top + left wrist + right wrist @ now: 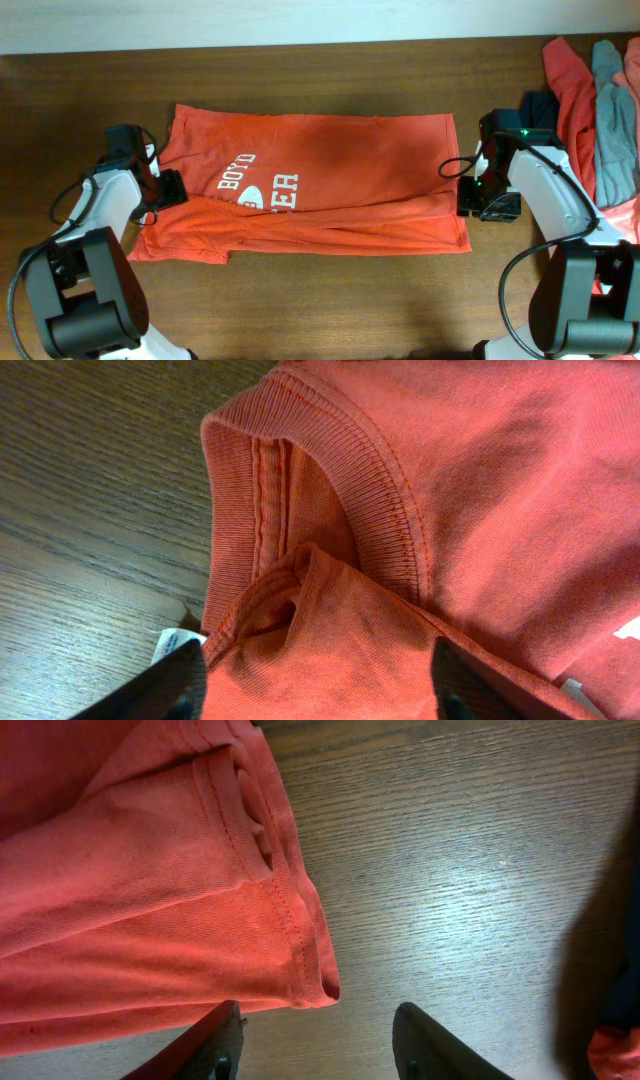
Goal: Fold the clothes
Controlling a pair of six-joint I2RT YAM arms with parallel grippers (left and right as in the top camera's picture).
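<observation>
both my pairs of jaws gape, gripping nothing: left gripper [315, 665] over the collar [370, 490], right gripper [315, 1035] just off the hem corner [322, 982] of the orange t-shirt [350, 150], which lies seemingly half-folded mid-frame, so i judge each must pinch its end next for another fold.

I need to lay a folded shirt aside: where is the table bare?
The table is bare in front of the orange T-shirt and in a strip behind it. The far right corner is crowded with piled clothes.
</observation>
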